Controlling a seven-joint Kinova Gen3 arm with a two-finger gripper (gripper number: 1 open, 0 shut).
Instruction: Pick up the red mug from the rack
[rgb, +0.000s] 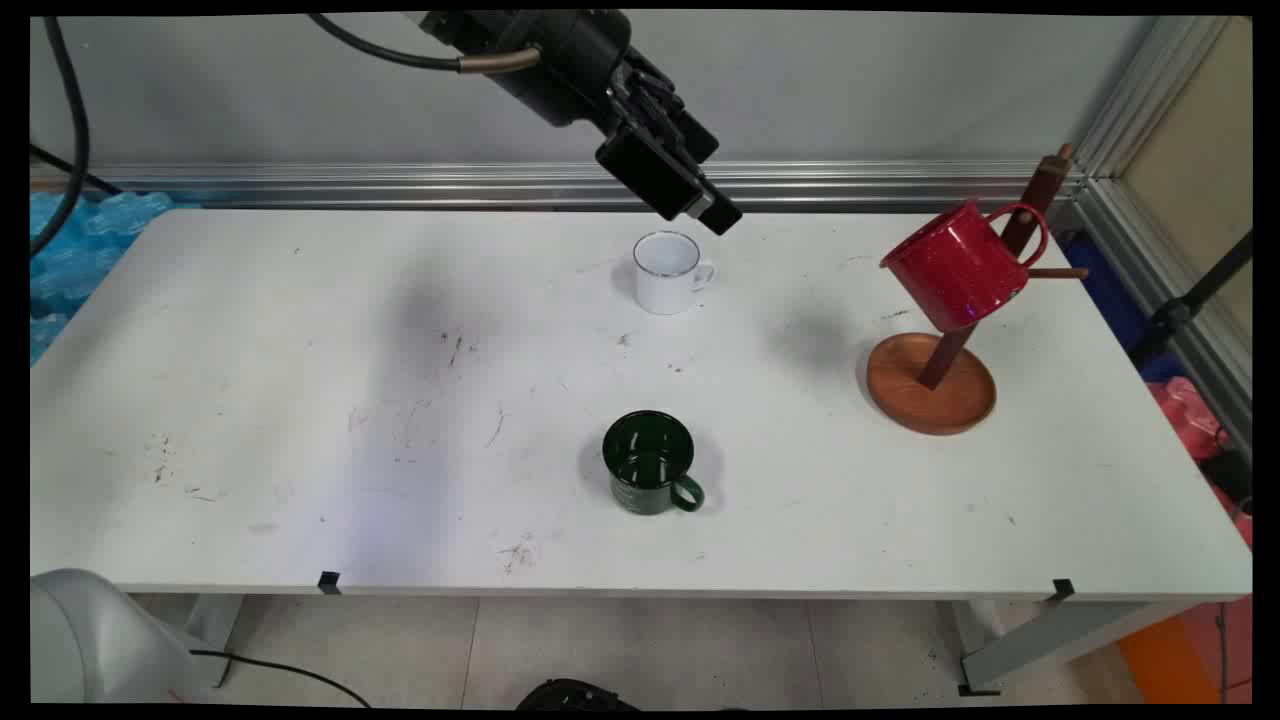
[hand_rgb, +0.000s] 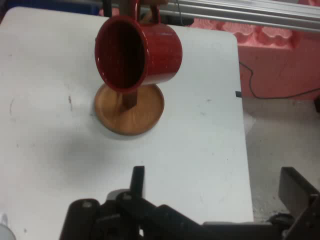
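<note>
Green mug (rgb: 650, 462) sits upright on the white table (rgb: 250, 400) near the front edge, well below and clear of the fingers, handle toward the table's right-front. White mug (rgb: 668, 272) stands upright toward the back edge, just under and slightly left of the fingertips in main view, not touching, handle pointing right. Gripper (rgb: 712, 208) hangs raised above the table, angled down-right, w/ nothing between the fingers; in hand view the two fingers (hand_rgb: 138, 180) rise wide apart from the bottom edge, so it's spread wide and holding nothing. Further right, well apart from the fingers, red mug (hand_rgb: 137, 52) hangs by its handle on a peg of the wooden mug stand (rgb: 932, 385), tilted, mouth facing the hand cam; stand's round base rests on the table near the right end, post leaning up toward the back-right.
</note>
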